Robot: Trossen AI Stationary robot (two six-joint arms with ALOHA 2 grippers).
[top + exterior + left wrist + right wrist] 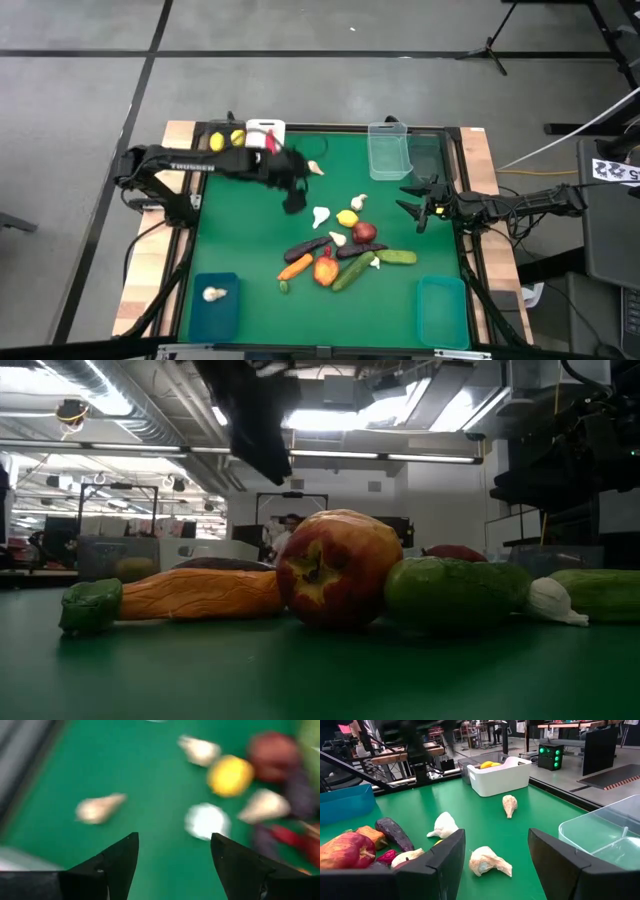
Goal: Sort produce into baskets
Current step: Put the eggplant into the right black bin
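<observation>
My left fingers [293, 203] hang spread and empty over the green desk [250, 240], above a garlic bulb [320, 214]. My right fingers [413, 206] wait parted, empty, beside the clear bin [388, 150].

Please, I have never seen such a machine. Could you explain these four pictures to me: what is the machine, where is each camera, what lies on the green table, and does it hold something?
It is a robot with two dark arms at a green table; each arm ends in a two-finger gripper. One camera looks down from above, one sits at table height, and one rides on each wrist.

From above, the left gripper hangs over the mat near the white bin. The right gripper waits at the right edge by the clear bin. Both are open and hold nothing.

Toy produce lies in a pile: garlic, a lemon, eggplants, a carrot, cucumbers and a red fruit. A teal bin already holds one garlic; lemons lie in a dark bin by the white one.
</observation>
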